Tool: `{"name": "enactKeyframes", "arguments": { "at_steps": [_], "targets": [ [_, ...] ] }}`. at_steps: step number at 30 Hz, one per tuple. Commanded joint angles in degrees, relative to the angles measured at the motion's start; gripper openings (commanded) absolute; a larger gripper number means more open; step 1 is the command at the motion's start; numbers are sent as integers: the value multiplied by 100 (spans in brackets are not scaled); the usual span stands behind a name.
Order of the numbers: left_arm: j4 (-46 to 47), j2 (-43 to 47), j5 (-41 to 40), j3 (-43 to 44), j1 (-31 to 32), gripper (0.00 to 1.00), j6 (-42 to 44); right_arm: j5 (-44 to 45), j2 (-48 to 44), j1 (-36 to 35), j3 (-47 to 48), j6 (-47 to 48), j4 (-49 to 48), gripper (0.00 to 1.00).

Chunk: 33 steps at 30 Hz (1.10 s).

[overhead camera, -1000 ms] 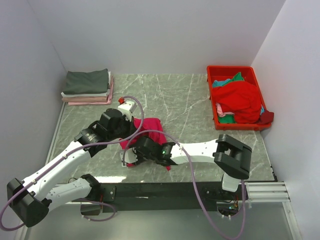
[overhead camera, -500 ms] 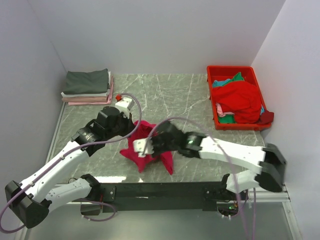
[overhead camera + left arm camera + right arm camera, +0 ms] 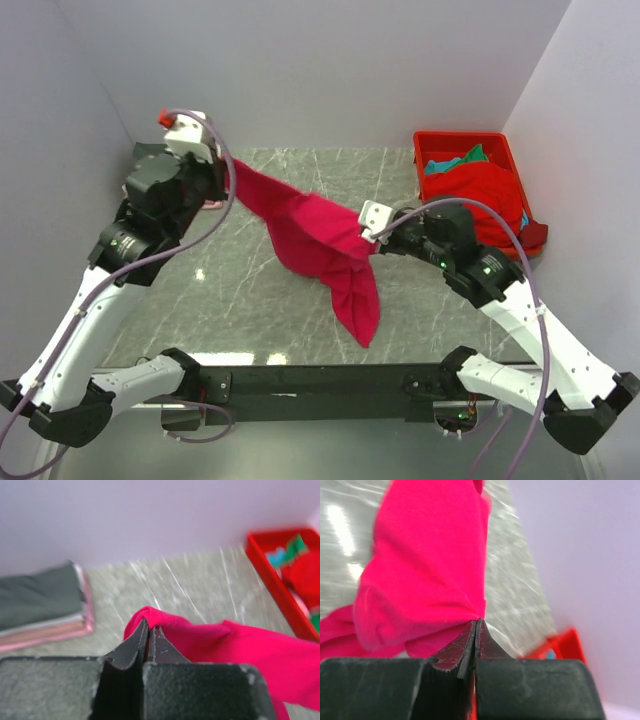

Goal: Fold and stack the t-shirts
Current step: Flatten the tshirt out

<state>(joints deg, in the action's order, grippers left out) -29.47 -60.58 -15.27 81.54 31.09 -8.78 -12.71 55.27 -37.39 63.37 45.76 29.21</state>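
A crimson-pink t-shirt (image 3: 310, 240) hangs stretched in the air between both arms, a loose end drooping to the marble table (image 3: 240, 300). My left gripper (image 3: 228, 172) is raised at the back left, shut on one edge of it (image 3: 165, 625). My right gripper (image 3: 372, 238) is shut on the other end (image 3: 420, 580), right of centre. A folded stack of t-shirts (image 3: 40, 605), dark grey on top over white and pale pink, lies at the back left; my left arm hides it from above. Red and teal t-shirts (image 3: 480, 200) fill the bin.
A rigid red plastic bin (image 3: 470, 140) stands at the back right against the right wall. White walls close in the table on the left, back and right. A black rail (image 3: 330, 380) runs along the near edge between the arm bases.
Both arms rose and spread apart, lifting the crimson-pink t-shirt off the table from a crumpled heap into a stretched span. The right gripper shut on it. The left arm swung to the back left.
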Motion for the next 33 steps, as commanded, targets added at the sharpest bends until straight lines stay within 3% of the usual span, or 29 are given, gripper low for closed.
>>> {"name": "enactKeyframes", "arguments": {
  "at_steps": [1, 7, 12, 16, 23, 33],
  "targets": [
    [477, 46, -617, 380, -304, 0, 376, 960, -183, 205, 202, -163, -292, 0],
    [689, -375, -188, 906, -1016, 0, 342, 1438, 18, 714, 745, -453, -653, 0],
    [960, -981, 881, 1417, -1254, 0, 43, 762, 721, 1434, 1886, -805, -750, 0],
    [900, -1632, 1263, 2356, -1255, 0, -124, 603, 1214, 1743, 2810, -893, -531, 0],
    [838, -2134, 912, 3790, -1553, 0, -45, 735, 1635, 1884, 3899, -1630, -944, 0],
    [1796, -746, 24, 3246, -1887, 1, 25, -39, 3445, 1893, 6316, -3327, -794, 0]
  ]
}}
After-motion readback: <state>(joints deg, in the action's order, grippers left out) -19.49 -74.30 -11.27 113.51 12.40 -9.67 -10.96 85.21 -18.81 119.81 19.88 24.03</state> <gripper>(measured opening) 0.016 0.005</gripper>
